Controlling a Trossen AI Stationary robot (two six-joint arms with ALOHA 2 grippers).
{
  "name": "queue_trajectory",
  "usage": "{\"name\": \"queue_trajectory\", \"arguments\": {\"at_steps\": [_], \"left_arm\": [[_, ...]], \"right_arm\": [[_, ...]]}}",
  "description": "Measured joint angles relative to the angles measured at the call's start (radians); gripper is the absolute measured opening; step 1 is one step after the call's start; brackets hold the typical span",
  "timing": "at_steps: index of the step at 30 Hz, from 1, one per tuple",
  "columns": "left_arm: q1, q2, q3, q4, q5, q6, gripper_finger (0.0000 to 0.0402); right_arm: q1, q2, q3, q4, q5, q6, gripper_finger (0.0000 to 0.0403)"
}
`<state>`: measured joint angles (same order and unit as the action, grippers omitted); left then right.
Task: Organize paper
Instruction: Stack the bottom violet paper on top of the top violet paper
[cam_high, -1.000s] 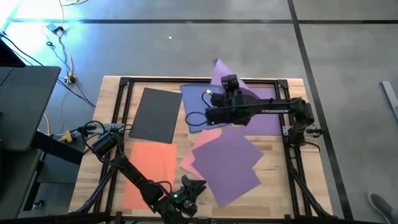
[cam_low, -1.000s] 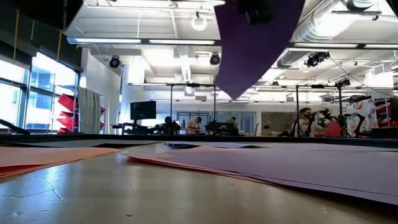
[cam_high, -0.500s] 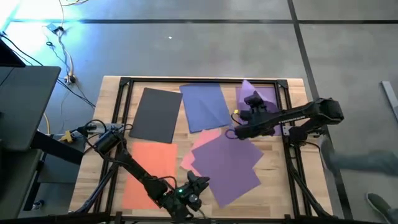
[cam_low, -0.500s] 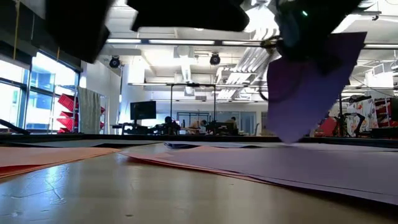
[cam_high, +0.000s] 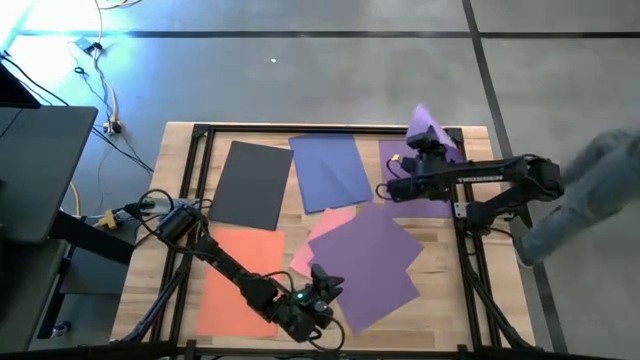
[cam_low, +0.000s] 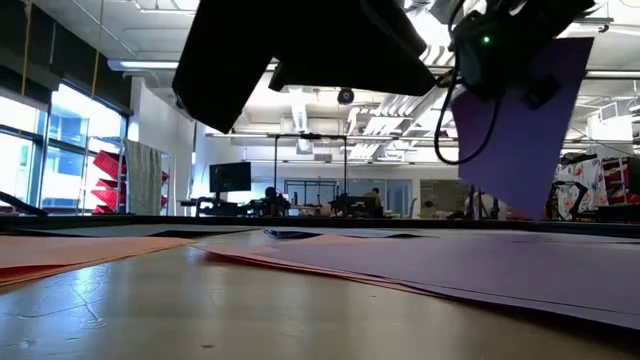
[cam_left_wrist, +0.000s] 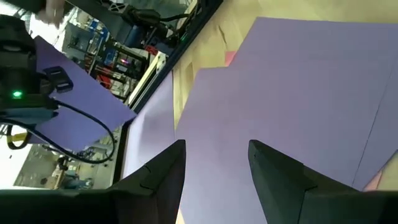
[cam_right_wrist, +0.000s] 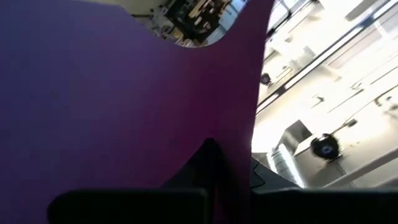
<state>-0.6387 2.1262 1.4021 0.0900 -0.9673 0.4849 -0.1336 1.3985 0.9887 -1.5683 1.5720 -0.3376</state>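
Purple sheet (cam_high: 428, 128) hangs pinched in right pincer (cam_high: 408, 160); left pincer (cam_high: 325, 287) gapes over another purple sheet (cam_high: 372, 255)

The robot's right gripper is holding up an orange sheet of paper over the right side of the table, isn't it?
Not quite. The sheet held by the right gripper is a purple sheet, not orange. The low view shows it hanging in the air. The orange sheet lies flat on the table.

The pink sheet (cam_high: 322, 228) shows only as a strip; the big purple sheet (cam_high: 368, 262) covers the rest. In the right wrist view the lifted purple sheet (cam_right_wrist: 112, 93) hides the table. A blurred person (cam_high: 585, 190) is cut by the high view's edge
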Motion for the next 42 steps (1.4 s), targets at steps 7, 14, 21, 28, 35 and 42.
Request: {"name": "queue_trajectory", "arguments": {"at_steps": [7,14,21,28,35,42], "left_arm": [[0.006,0.0,0.0,-0.018,0.013,0.005,0.0154],[0.005,0.0,0.0,-0.015,0.049,0.005,0.0154],[0.007,0.0,0.0,-0.015,0.057,0.005,0.0154],[0.012,0.0,0.0,-0.016,0.096,-0.005,0.0154],[0.019,0.0,0.0,-0.018,0.098,-0.013,0.0154],[0.019,0.0,0.0,-0.018,0.101,-0.021,0.0154]], "right_arm": [[0.069,0.003,-0.12,0.271,-0.014,-0.01,0.0],[0.208,0.058,-0.261,0.72,-0.308,-0.082,0.0],[0.227,0.062,-0.331,0.791,-0.507,-0.009,0.0],[0.19,0.062,-0.341,0.681,-0.615,0.254,0.0],[0.215,0.062,-0.316,0.663,-0.715,0.254,0.0],[0.211,0.062,-0.264,0.607,-0.778,0.287,0.0]]}}
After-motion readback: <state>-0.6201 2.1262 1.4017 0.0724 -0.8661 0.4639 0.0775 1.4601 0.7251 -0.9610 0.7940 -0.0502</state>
